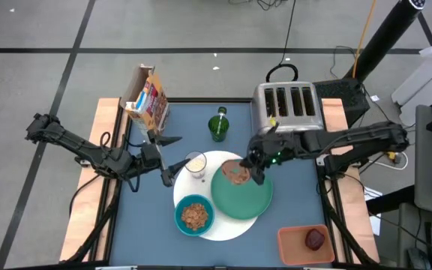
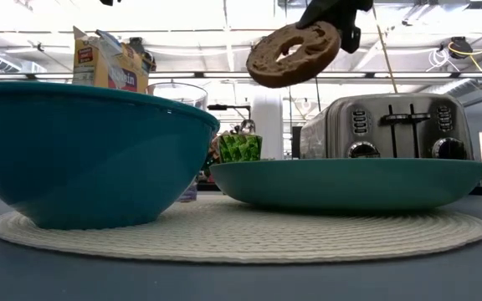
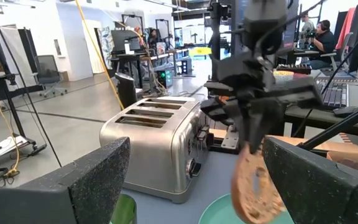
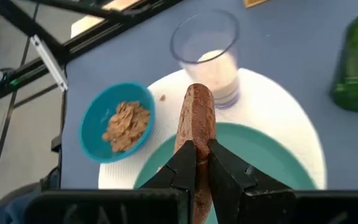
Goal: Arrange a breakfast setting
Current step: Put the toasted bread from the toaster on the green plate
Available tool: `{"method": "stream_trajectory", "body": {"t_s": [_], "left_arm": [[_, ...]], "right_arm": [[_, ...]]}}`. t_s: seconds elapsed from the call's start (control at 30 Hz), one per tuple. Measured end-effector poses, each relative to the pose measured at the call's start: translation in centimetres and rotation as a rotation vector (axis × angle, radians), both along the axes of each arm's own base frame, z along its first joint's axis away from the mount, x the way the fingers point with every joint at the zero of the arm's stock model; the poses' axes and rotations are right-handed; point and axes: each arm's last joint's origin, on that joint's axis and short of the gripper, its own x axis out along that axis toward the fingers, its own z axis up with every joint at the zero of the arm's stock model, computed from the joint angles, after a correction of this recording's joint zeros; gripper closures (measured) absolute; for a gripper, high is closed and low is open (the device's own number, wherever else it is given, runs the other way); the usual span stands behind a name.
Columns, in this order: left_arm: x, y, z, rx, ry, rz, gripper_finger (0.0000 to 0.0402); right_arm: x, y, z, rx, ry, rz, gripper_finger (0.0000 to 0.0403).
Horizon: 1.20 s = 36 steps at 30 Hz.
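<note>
My right gripper (image 4: 196, 163) is shut on a brown bagel (image 2: 293, 52), held in the air above the green plate (image 1: 247, 201). The plate, a teal bowl (image 1: 195, 216) of cereal and a clear glass (image 1: 196, 163) with milk stand on the large white round disc (image 1: 223, 225). My left gripper (image 1: 175, 157) is open and empty just left of the glass. The dark-red fruit (image 1: 315, 238) lies in an orange tray. No spoon shows. My right gripper pinches the bagel between its two fingers, one on each flat face, at the rim (image 4: 194, 140) on its upper right side in the low view (image 2: 329, 32). The fingers come slanting down from the table's right. The bagel hangs tilted below them, clear of the plate.
A steel toaster (image 1: 287, 106) stands at the back right, a green bottle (image 1: 218, 126) at the back middle and a cereal box (image 1: 147, 99) at the back left. The orange tray (image 1: 291, 244) sits at the front right corner. People work at desks beyond the table.
</note>
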Motion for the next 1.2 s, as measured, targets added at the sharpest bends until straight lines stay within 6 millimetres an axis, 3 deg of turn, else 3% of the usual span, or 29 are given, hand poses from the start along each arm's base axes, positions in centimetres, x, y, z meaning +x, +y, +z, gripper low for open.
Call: {"method": "stream_trajectory", "body": {"t_s": [0.43,0.73,0.93,1.2], "left_arm": [[0.0,0.0,0.0,0.0,0.0,0.0,0.003],[0.0,0.0,0.0,0.0,0.001,0.0,0.003],[0.0,0.0,0.0,0.001,0.001,0.0,0.003],[0.0,0.0,0.0,0.001,0.001,0.0,0.003]], "right_arm": [[2.6,3.1,-3.3,-0.011,0.085,0.095,0.0376],[4.1,3.9,-6.1,-0.025,0.155,0.11,0.0376],[3.7,3.8,-9.3,0.024,0.146,0.065,0.0376],[2.6,3.5,-12.3,0.077,0.006,0.047,0.0376]]}}
